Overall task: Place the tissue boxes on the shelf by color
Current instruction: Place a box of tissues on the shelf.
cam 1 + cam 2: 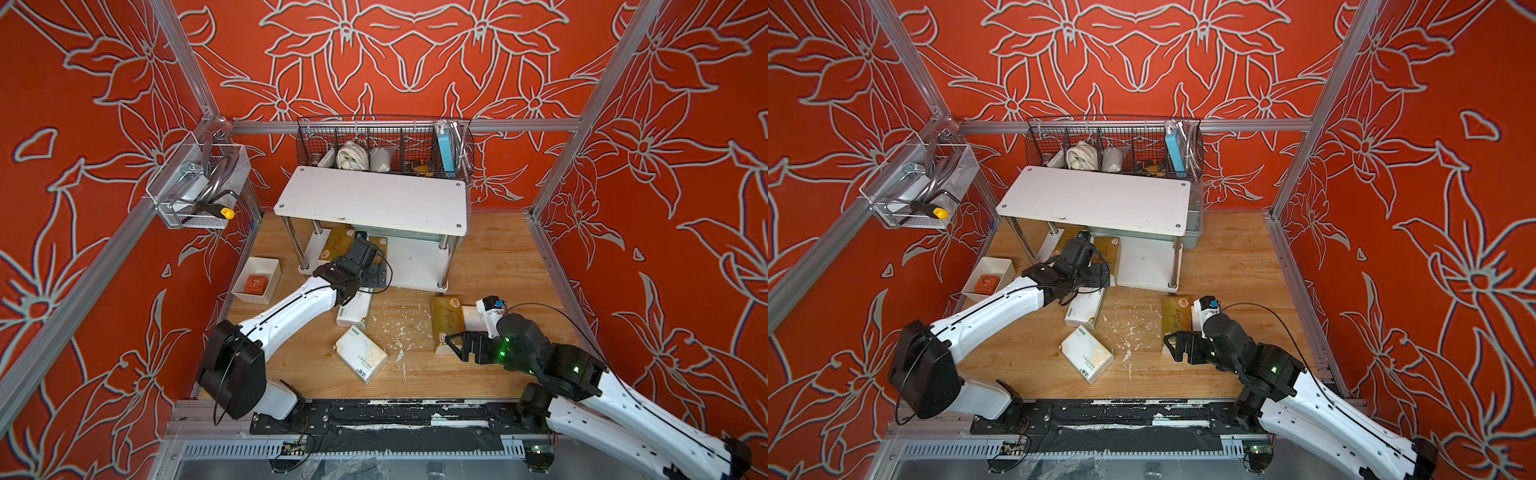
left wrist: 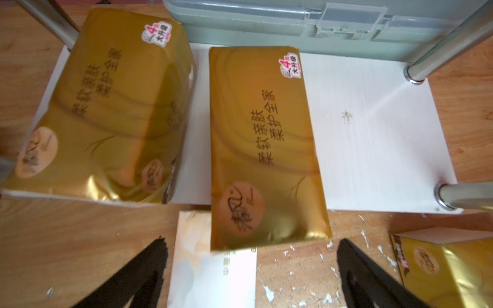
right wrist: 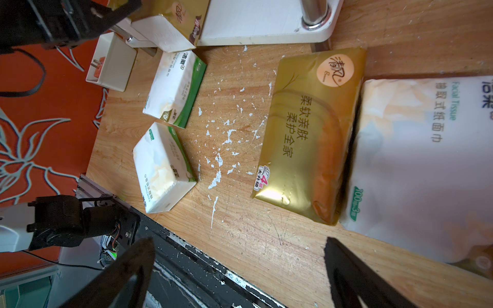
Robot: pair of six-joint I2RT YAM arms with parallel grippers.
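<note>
The shelf (image 1: pixel 370 199) carries two gold tissue boxes (image 2: pixel 261 138) on its lower board, long axes front-to-back. A third gold box (image 1: pixel 446 324) and three white boxes (image 1: pixel 360 353) lie on the table (image 1: pixel 498 257). The white tray (image 1: pixel 262 268) holds an orange block (image 1: pixel 255 284). Left hand (image 2: pixel 253 241) and right hand (image 3: pixel 239 240) both gape, empty.

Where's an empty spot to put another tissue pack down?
On the shelf, the top board is all bare. The lower board is free between the two gold packs and the right-hand chrome legs. The wooden table right of the shelf is open too. It's crowded at the lower board's gold-pack end, where the open left gripper hovers.
</note>
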